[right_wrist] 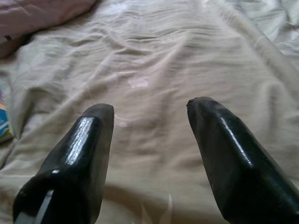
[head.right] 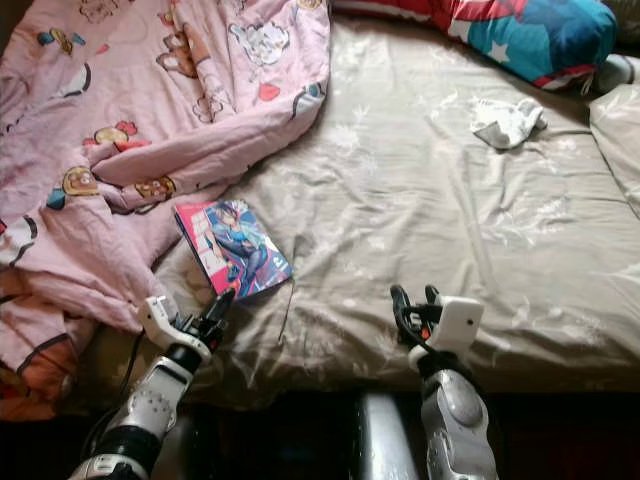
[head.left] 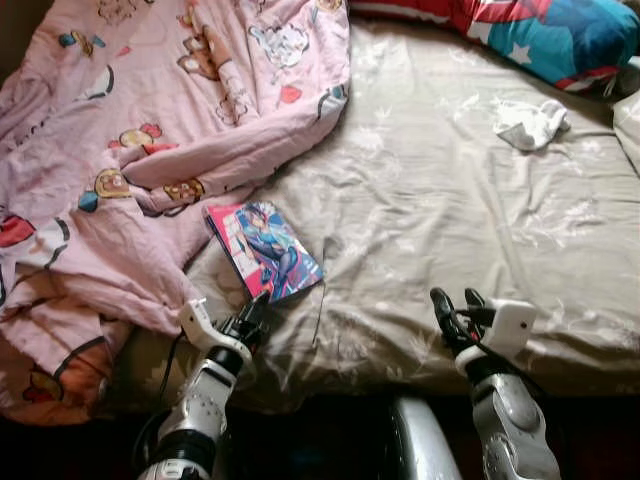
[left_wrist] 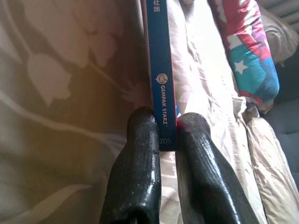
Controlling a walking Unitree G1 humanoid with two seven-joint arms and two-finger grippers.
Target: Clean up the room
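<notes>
Bed [head.left: 450, 230]: beige sheet with a pale flower print, creased all over; it fills most of the head views.
Blanket [head.left: 130, 130]: pink, cartoon-printed, heaped over the robot's left side of the bed and spilling off the near edge.
Book [head.left: 263, 249]: thin comic with a bright illustrated cover, held just above the sheet near the front edge, its far side touching the blanket's fold. Blue spine reads "GEMPAK STARZ" in the left wrist view [left_wrist: 161, 70].
Left gripper [head.left: 252, 312]: at the book's near corner. In the left wrist view the two black fingers [left_wrist: 135, 172] are pressed on either face of the book's spine end, clamped on it; the book sits edge-on between them.
Right gripper [head.left: 458, 312]: raised over the front edge of the bed, well apart from the book. Fingers [right_wrist: 79, 154] spread wide, nothing between them, bare sheet beyond.
Pillow [head.left: 545, 35]: red, teal and white with a star, at the far right of the bed.
White cloth [head.left: 530, 124]: small crumpled piece on the sheet, just in front of the pillow.
</notes>
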